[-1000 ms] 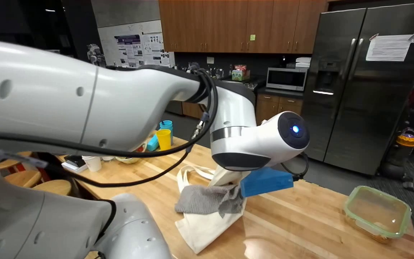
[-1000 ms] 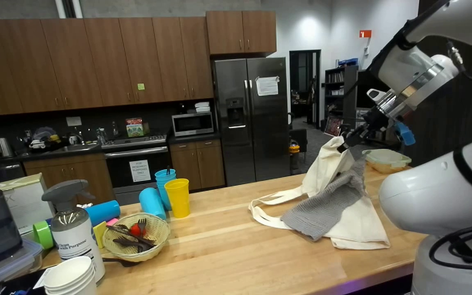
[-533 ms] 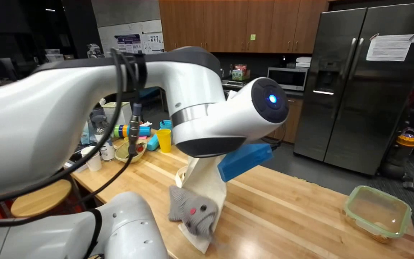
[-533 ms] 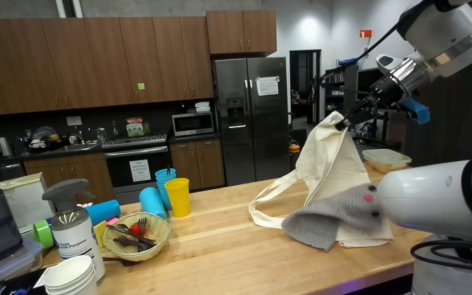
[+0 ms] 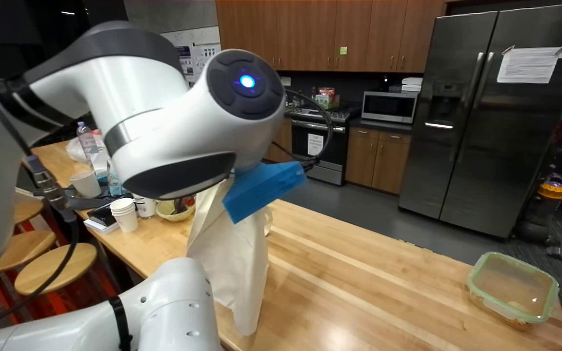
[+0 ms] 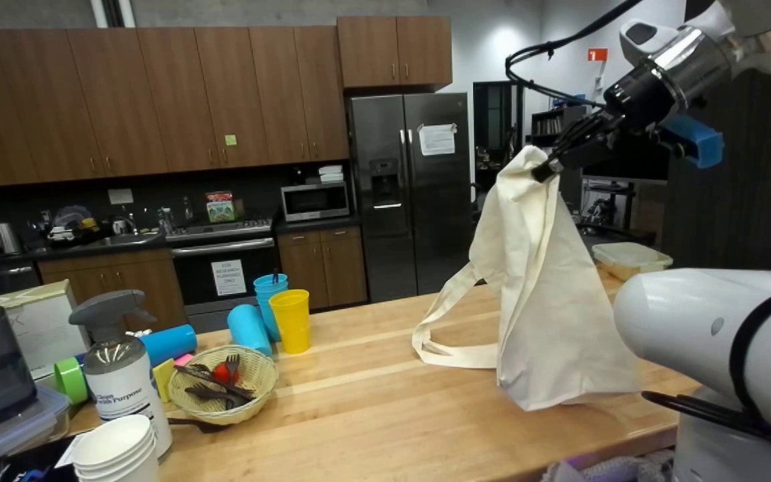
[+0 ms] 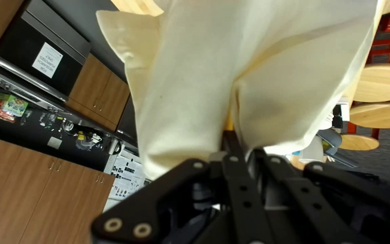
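A cream cloth tote bag (image 6: 553, 301) hangs from my gripper (image 6: 546, 170), which is shut on its upper edge. Its strap (image 6: 449, 355) trails down to the wooden table; whether the bag's bottom touches the tabletop I cannot tell. In the wrist view the bag (image 7: 195, 78) fills the space ahead of the fingers (image 7: 230, 149), its cloth bunched around the tips. The arm's wrist hides the gripper in an exterior view, with the bag (image 5: 237, 253) below. A grey knitted item (image 6: 616, 470) shows partly at the lower picture edge, beyond the table's near edge.
A lidded glass container (image 5: 512, 290) stands near a table corner. A wicker basket (image 6: 255, 402) with dark utensils, a yellow cup (image 6: 290, 321), blue cups (image 6: 248, 329), a spray bottle (image 6: 121, 381) and stacked paper cups (image 6: 114, 452) crowd one side. Stools (image 5: 54, 265) stand beside the table.
The gripper has risen with the bag, lifting it more upright. The grey knitted item, earlier draped over the bag, has slid off and dropped past the table's edge.
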You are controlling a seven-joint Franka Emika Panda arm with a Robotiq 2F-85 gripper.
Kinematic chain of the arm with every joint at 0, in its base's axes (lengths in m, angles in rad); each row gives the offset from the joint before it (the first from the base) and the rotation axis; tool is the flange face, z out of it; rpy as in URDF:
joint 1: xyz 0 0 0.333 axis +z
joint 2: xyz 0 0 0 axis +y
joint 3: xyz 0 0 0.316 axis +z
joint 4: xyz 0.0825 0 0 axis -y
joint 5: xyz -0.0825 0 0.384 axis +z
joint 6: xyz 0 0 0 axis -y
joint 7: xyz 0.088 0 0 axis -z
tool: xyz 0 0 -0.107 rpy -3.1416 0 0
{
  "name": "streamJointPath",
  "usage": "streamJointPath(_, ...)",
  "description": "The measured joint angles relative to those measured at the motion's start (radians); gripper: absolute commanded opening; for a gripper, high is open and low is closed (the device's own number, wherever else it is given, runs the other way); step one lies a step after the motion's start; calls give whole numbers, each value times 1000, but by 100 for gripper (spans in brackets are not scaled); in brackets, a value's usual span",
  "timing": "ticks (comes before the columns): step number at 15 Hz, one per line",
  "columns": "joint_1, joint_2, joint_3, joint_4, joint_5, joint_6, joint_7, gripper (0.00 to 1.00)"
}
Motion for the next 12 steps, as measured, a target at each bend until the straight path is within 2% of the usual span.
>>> streamJointPath(2,-27,-40,24,0,13,-16,17,29)
streamJointPath(3,-32,-41,31,0,17,-17,18,30)
streamJointPath(12,-33,-23,27,-1,17,-17,17,30)
